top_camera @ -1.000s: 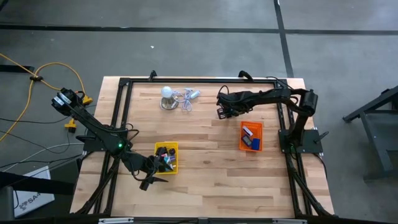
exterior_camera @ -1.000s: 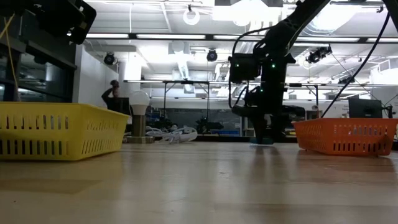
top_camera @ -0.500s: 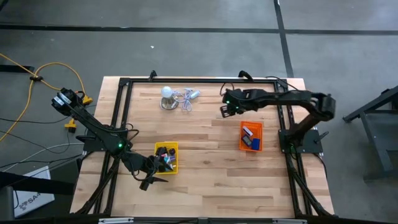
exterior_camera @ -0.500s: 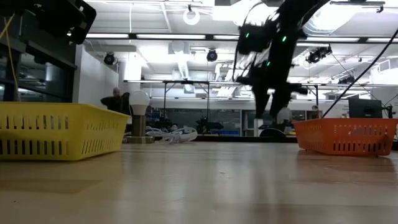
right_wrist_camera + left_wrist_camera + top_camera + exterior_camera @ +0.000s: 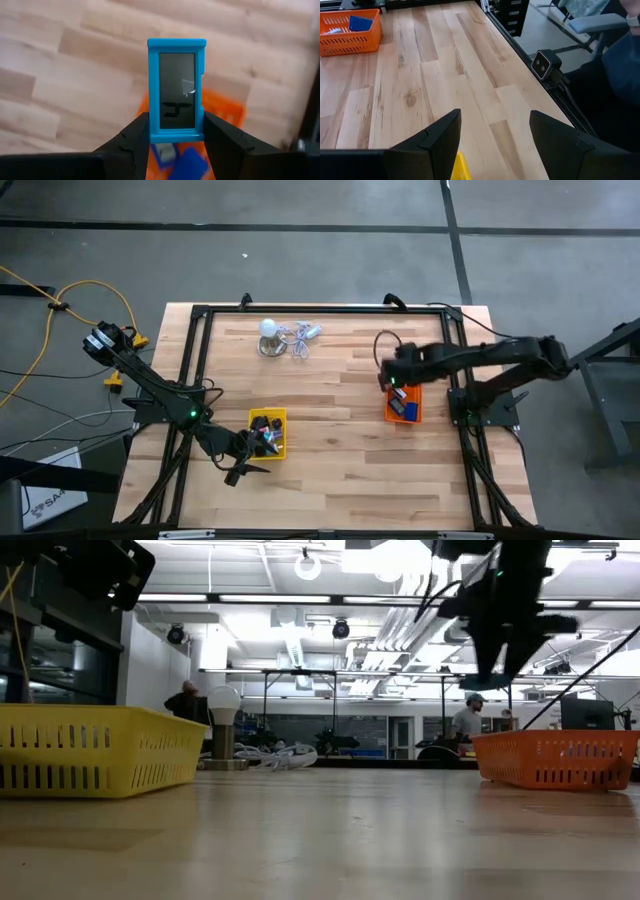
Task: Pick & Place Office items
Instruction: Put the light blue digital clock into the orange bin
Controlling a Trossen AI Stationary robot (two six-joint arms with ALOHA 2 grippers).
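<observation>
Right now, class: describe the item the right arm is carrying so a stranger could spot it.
Find the orange tray on the table's right side. Just above it, the right gripper's fingers clamp a flat blue frame with a dark window; unlike the tray's other items, it hangs in the air.

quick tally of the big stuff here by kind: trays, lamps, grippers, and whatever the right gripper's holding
trays: 2 (yellow tray, orange tray)
white dome lamp: 1
grippers: 2 (left gripper, right gripper)
blue framed screen held by the right gripper: 1
total: 6
</observation>
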